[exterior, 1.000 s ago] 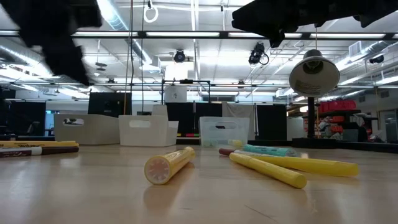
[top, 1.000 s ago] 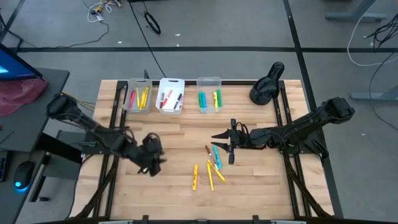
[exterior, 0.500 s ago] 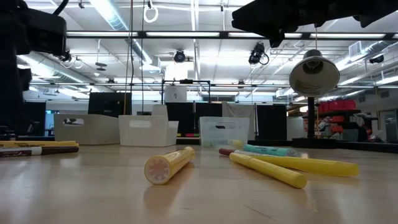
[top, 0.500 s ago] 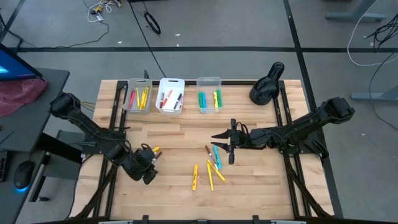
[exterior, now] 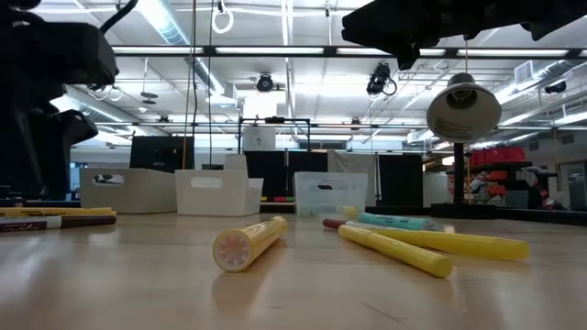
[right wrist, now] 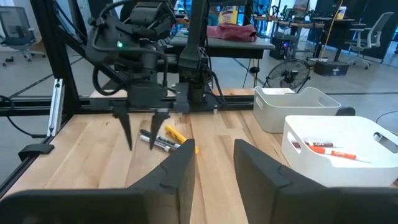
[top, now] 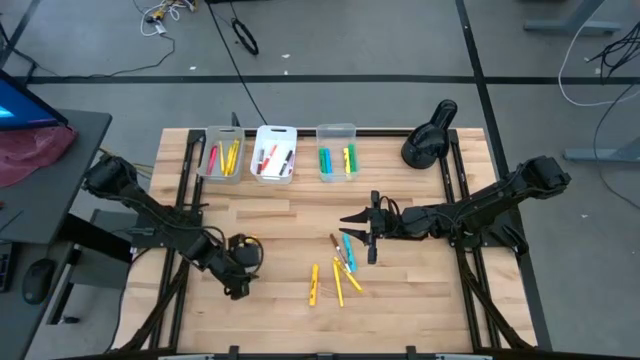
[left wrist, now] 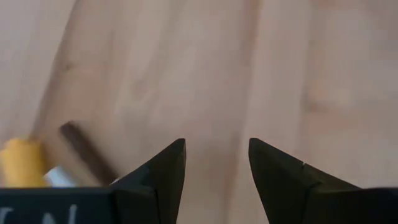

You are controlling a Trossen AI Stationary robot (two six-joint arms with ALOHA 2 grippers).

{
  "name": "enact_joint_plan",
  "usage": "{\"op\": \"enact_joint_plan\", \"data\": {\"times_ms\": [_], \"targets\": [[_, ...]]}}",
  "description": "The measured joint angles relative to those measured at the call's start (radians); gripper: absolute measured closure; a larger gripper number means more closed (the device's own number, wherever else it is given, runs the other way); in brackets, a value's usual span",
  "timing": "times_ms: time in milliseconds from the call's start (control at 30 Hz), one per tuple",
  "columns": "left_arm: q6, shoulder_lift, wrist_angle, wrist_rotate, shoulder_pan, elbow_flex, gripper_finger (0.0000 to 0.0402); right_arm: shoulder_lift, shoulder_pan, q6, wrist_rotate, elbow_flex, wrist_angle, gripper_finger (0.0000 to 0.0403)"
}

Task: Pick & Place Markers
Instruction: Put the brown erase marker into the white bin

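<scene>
Several markers (top: 338, 270) lie loose on the wooden table near its middle: yellow, teal and brown ones. The low view shows one of the yellow markers (exterior: 249, 242) end-on. A smaller group of markers (top: 247, 241) lies at the near left, a yellow one (right wrist: 175, 134) beside a white-and-dark one (right wrist: 159, 142). My left gripper (top: 238, 278) hangs open just on the near side of this group, its fingers (right wrist: 127, 134) pointing down, with bare wood between them (left wrist: 216, 152). My right gripper (top: 356, 232) hovers open and level above the middle group (right wrist: 214, 152), holding nothing.
Three small bins (top: 222, 153), (top: 274, 153), (top: 337, 152) with markers in them stand along the far edge. A black lamp-like object (top: 428, 135) sits at the far right. Bare wood lies between the two marker groups and along the near edge.
My left gripper has sunk toward the table and shifted toward its near left, uncovering the small group of markers, and now hangs low beside them. It has turned a little on the way. Its fingers stay apart. The markers have not moved.
</scene>
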Motion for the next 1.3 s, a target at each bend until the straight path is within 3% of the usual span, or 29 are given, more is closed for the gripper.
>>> {"op": "enact_joint_plan", "data": {"times_ms": [267, 467, 967, 1100, 1300], "targets": [[-0.032, 0.0, -0.07, -0.122, 0.011, 0.001, 0.0183, 0.0, 0.0, 0.0, 0.0, 0.0, 0.0, 0.0292], [-0.126, 0.021, -0.184, -0.143, 0.011, 0.001, 0.0182, 0.0, 0.0, 0.0, 0.0, 0.0, 0.0, 0.0292], [-0.18, 0.143, -0.099, -0.158, 0.009, 0.002, 0.0184, 0.0, 0.0, 0.0, 0.0, 0.0, 0.003, 0.0292], [-0.191, 0.146, -0.044, -0.164, 0.01, 0.001, 0.0211, 0.0, 0.0, 0.0, 0.0, 0.0, 0.003, 0.0292], [-0.184, 0.201, 0.042, -0.178, 0.017, 0.002, 0.0289, 0.0, 0.0, -0.001, 0.0, 0.0, 0.001, 0.0292]]}}
